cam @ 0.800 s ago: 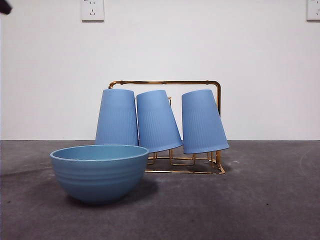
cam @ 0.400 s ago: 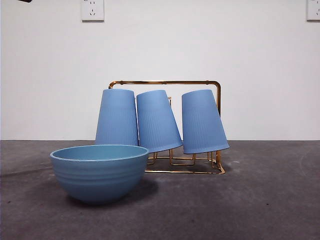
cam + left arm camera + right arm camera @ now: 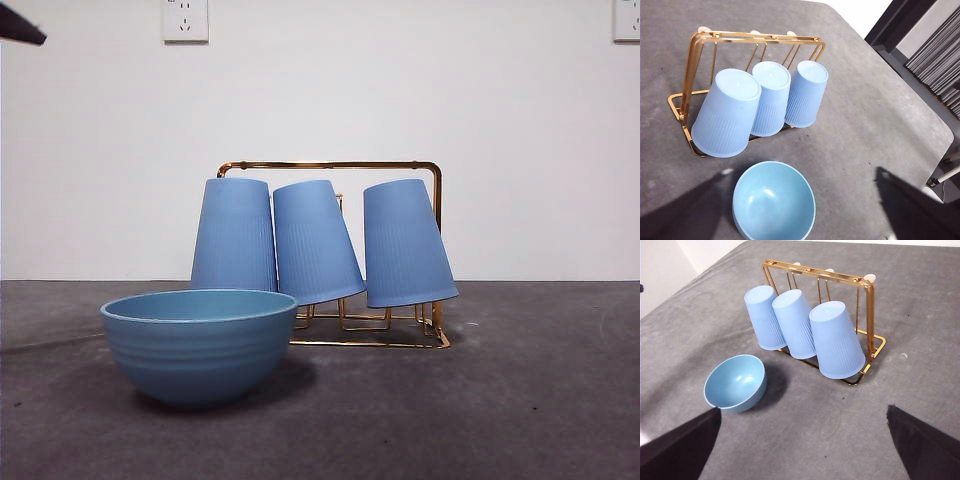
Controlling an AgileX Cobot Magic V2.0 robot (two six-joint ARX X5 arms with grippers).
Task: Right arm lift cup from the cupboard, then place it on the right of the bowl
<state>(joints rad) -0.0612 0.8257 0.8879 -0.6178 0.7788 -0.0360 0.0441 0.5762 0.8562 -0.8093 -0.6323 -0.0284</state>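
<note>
Nearest the front camera sits the bowl, wide and low, upright on the grey table a little left of centre. The bare table to its right is where the cup is meant to end up, and nothing stands there yet.

Just behind the bowl stands the gold wire rack. Three blue cups hang on its pegs mouth down, each leaning as its peg slants, so they drain and stay put without touching the table. The rightmost cup tilts outward at the rack's right end; with open table beside it, it looks the easiest one for the right arm to take, though which cup is meant cannot be told. The middle cup and the left cup crowd close together, the left one partly behind the bowl's rim.

Both arms hang high and back from the table. The right gripper has its jaws spread wide and holds nothing, looking down over rack and bowl. The left gripper is likewise parted and empty, waiting. No cup has been lifted; the job looks not yet begun
</note>
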